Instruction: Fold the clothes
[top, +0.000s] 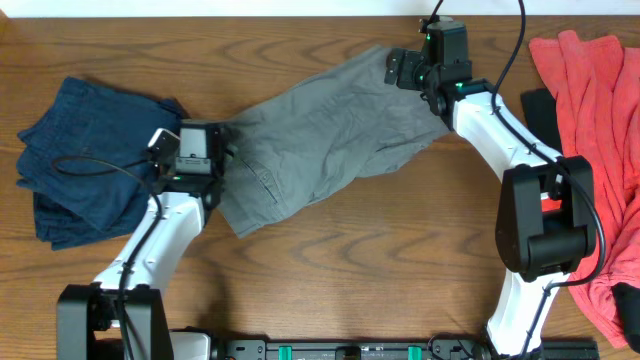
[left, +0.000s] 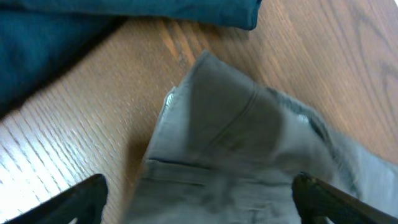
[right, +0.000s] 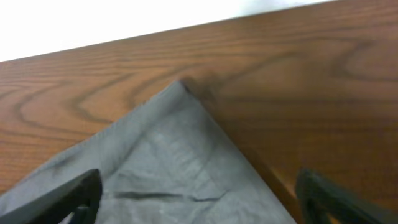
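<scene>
Olive-grey shorts (top: 320, 135) lie spread slantwise across the middle of the wooden table. My left gripper (top: 215, 170) is open over their far-left waistband corner (left: 236, 143), with cloth between its fingertips (left: 199, 202). My right gripper (top: 400, 68) is open over the far-right leg corner (right: 180, 149), its fingertips (right: 199, 199) wide apart on either side of the cloth. A navy blue garment (top: 85, 160) lies crumpled at the left and shows in the left wrist view (left: 93, 25). Coral-red garments (top: 600, 130) lie heaped at the right.
The table's far edge (right: 186, 28) runs just beyond the shorts' far corner. A black object (top: 540, 105) lies partly under the red heap. A dark rail (top: 350, 350) runs along the near edge between the arm bases.
</scene>
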